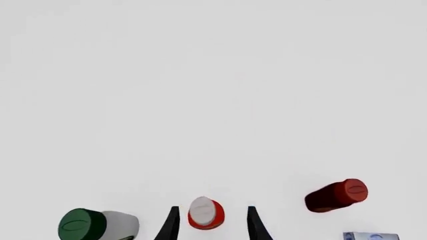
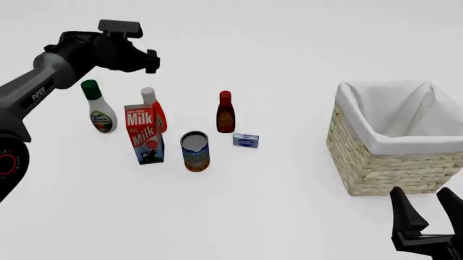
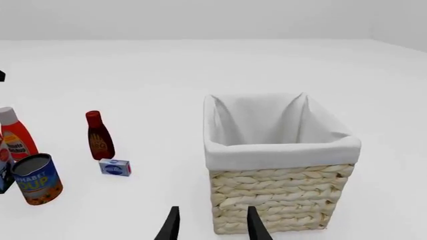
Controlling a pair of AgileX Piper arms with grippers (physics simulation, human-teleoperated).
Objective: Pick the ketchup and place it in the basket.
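Right gripper [image 2: 428, 212] shown lower right, jaws parted, empty, near basket [image 2: 376, 162]. Left gripper [image 1: 212, 225] spread wide above ketchup [image 2: 153, 111], upper left.

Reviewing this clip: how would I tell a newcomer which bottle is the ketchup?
Look left of the basket, to the cluster around the milk carton. The ketchup stands upright just behind that carton, partly hidden by it. It is bright red with a whitish-grey cap, unlike the green-capped white bottle or the dark-red bottle.
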